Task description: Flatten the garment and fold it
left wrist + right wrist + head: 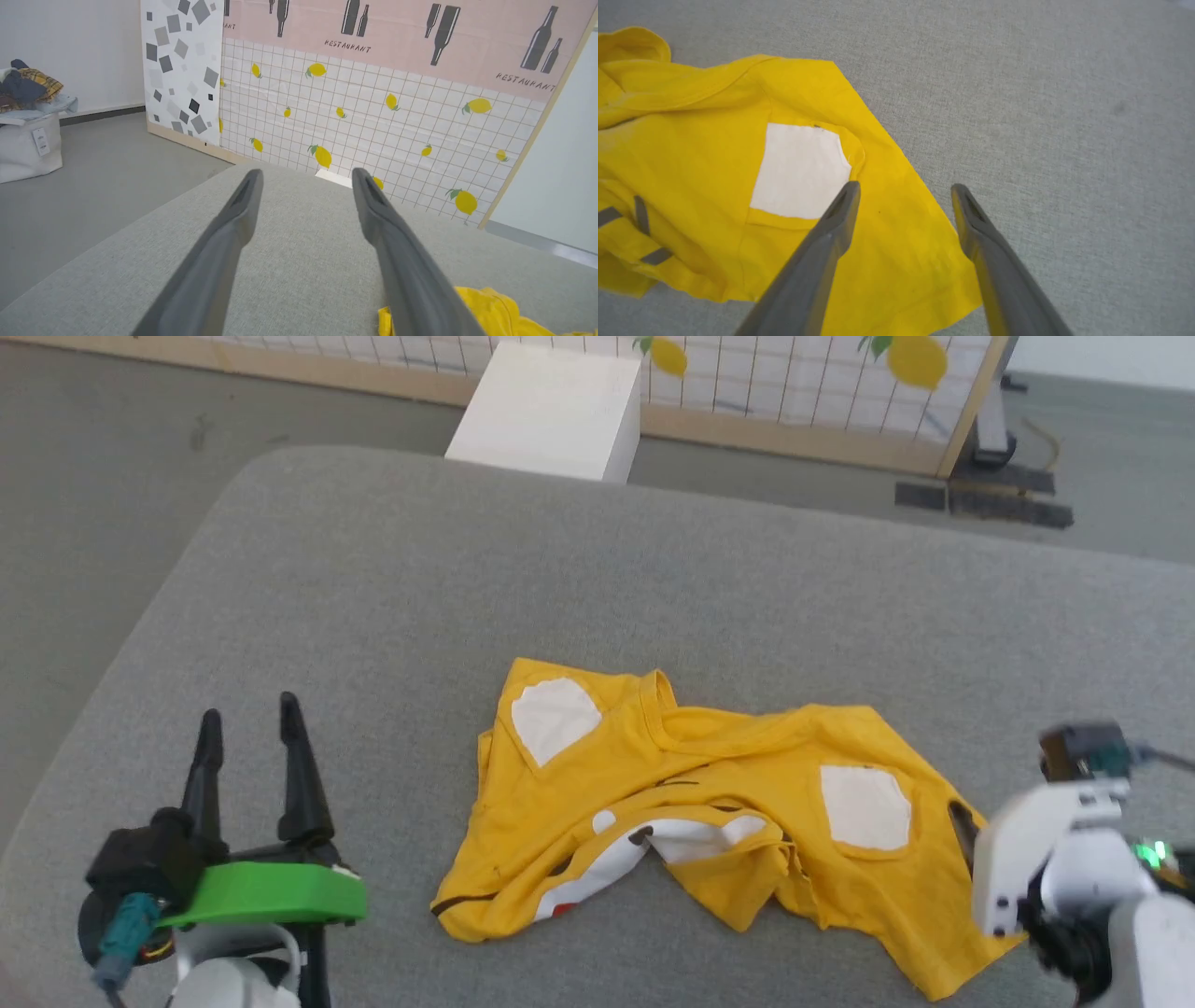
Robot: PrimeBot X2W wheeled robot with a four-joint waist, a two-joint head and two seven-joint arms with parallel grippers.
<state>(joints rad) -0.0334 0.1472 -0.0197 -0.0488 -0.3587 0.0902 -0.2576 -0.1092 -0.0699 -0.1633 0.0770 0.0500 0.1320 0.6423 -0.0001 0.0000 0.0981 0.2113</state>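
I see the garment (709, 803), a mustard-yellow T-shirt, lying crumpled and partly folded over itself in the middle of the grey padded surface (653, 569), with part of its printed face showing along the near edge. My left gripper (249, 707) sits to the shirt's left, well apart from it, its fingers spread with nothing between them. My right gripper (904, 186) is at the shirt's right edge, fingers also spread, one over yellow cloth and one over bare surface.
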